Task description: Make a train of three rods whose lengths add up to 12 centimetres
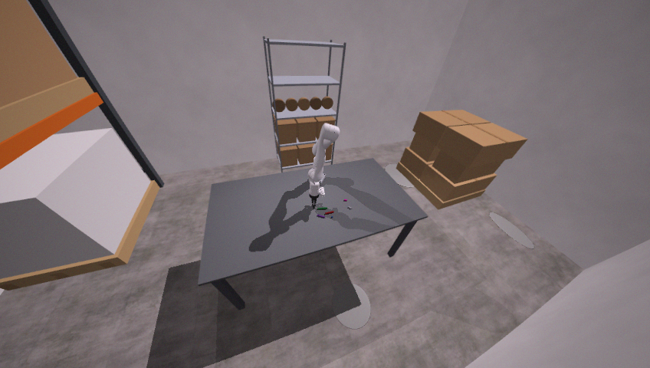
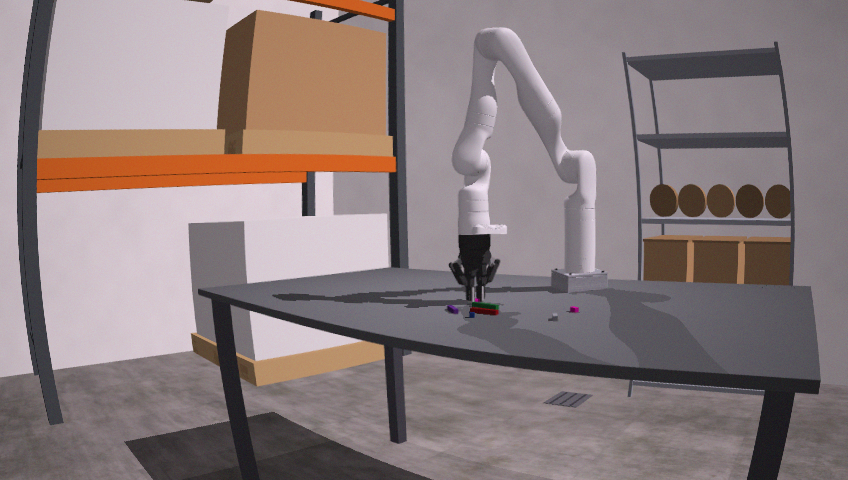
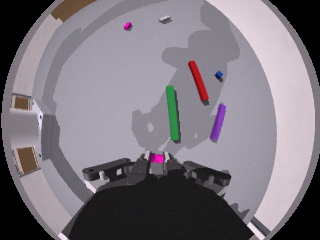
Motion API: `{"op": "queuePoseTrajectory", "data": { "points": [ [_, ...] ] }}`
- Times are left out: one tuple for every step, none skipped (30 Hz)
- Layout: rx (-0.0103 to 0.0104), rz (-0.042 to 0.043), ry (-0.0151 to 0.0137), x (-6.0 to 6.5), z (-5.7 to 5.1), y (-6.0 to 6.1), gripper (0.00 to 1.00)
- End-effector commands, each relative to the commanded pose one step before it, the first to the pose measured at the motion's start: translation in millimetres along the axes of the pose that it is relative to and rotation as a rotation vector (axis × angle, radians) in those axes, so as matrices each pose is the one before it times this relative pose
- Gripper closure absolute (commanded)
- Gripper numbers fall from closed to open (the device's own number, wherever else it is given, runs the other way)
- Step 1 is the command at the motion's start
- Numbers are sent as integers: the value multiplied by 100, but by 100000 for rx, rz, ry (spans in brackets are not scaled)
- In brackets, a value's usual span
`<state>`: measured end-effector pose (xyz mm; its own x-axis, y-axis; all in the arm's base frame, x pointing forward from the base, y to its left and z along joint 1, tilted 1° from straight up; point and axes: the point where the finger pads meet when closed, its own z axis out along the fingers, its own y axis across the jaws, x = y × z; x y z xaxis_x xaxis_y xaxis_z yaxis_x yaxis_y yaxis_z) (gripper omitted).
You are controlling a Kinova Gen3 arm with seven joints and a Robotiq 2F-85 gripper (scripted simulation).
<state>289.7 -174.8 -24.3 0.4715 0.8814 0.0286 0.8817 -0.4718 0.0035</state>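
My gripper (image 1: 313,205) (image 2: 477,295) (image 3: 156,157) is shut on a short magenta rod (image 3: 158,158) (image 2: 477,299) and holds it just above the dark table (image 1: 246,237) (image 2: 684,339) (image 3: 100,94), by one end of the green rod (image 1: 322,208) (image 2: 485,305) (image 3: 174,114). A red rod (image 1: 329,212) (image 2: 484,311) (image 3: 198,82) lies beside the green one, at an angle to it. A purple rod (image 1: 320,216) (image 2: 452,308) (image 3: 218,123) and a small blue rod (image 2: 470,315) (image 3: 219,75) lie close by. A second magenta rod (image 1: 345,200) (image 2: 573,309) (image 3: 127,26) and a grey rod (image 1: 349,207) (image 2: 553,317) (image 3: 164,19) lie apart, farther off.
The arm's base (image 2: 578,279) stands on the table's far side. A metal shelf rack (image 1: 304,100) (image 2: 714,178) stands behind the table. Stacked cardboard boxes (image 1: 461,155) stand on the floor to one side, and a big orange-beamed rack (image 2: 214,160) on the other.
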Motion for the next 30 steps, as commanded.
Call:
{"op": "queuePoseTrajectory", "data": {
  "points": [
    [-301, -524, -238, -102, 59, 176, 85],
    [0, 0, 0, 0, 0, 0, 85],
    [0, 0, 0, 0, 0, 0, 85],
    [0, 0, 0, 0, 0, 0, 85],
    [0, 0, 0, 0, 0, 0, 85],
    [0, 0, 0, 0, 0, 0, 85],
    [0, 0, 0, 0, 0, 0, 85],
    [0, 0, 0, 0, 0, 0, 85],
    [0, 0, 0, 0, 0, 0, 85],
    [0, 0, 0, 0, 0, 0, 85],
    [0, 0, 0, 0, 0, 0, 85],
    [0, 0, 0, 0, 0, 0, 85],
    [0, 0, 0, 0, 0, 0, 85],
    [0, 0, 0, 0, 0, 0, 85],
    [0, 0, 0, 0, 0, 0, 85],
    [0, 0, 0, 0, 0, 0, 85],
    [0, 0, 0, 0, 0, 0, 85],
    [0, 0, 0, 0, 0, 0, 85],
    [0, 0, 0, 0, 0, 0, 85],
    [0, 0, 0, 0, 0, 0, 85],
    [0, 0, 0, 0, 0, 0, 81],
    [0, 0, 0, 0, 0, 0, 81],
    [0, 0, 0, 0, 0, 0, 81],
    [0, 0, 0, 0, 0, 0, 77],
    [0, 0, 0, 0, 0, 0, 77],
    [0, 0, 0, 0, 0, 0, 77],
    [0, 0, 0, 0, 0, 0, 73],
    [0, 0, 0, 0, 0, 0, 73],
    [0, 0, 0, 0, 0, 0, 73],
    [0, 0, 0, 0, 0, 0, 69]
  ]
}}
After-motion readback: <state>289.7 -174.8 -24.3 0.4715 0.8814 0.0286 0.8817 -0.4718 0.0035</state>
